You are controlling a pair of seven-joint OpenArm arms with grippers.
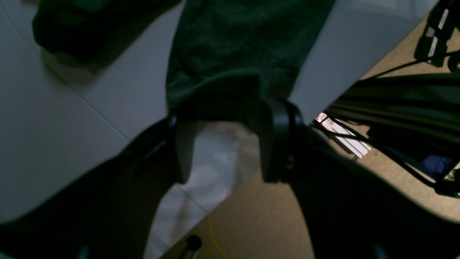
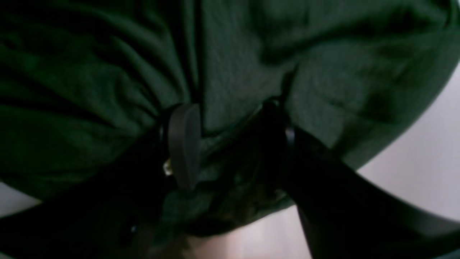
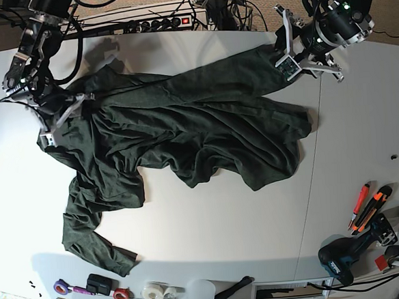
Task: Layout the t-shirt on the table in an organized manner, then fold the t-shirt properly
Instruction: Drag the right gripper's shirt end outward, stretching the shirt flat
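The dark green t-shirt [image 3: 185, 133] lies rumpled across the white table [image 3: 212, 231], one long sleeve trailing toward the front left. My left gripper [image 3: 283, 56] is at the shirt's far right end. In the left wrist view the left gripper [image 1: 224, 115] is open; the cloth's edge [image 1: 233, 54] ends at its fingertips and bare table [image 1: 54, 126] shows between the fingers. My right gripper [image 3: 51, 129] sits at the shirt's left edge. The right gripper [image 2: 228, 111] is open, pressed into bunched t-shirt cloth [image 2: 90, 90] that fills the gap.
The table's far edge and tan floor [image 1: 251, 216] lie just behind the left gripper. A seam [image 3: 313, 203] runs down the table's right part. Orange cutters [image 3: 364, 206], a drill [image 3: 344, 252] and tape rolls [image 3: 154, 291] line the front edge. A power strip [image 3: 156, 22] sits at the back.
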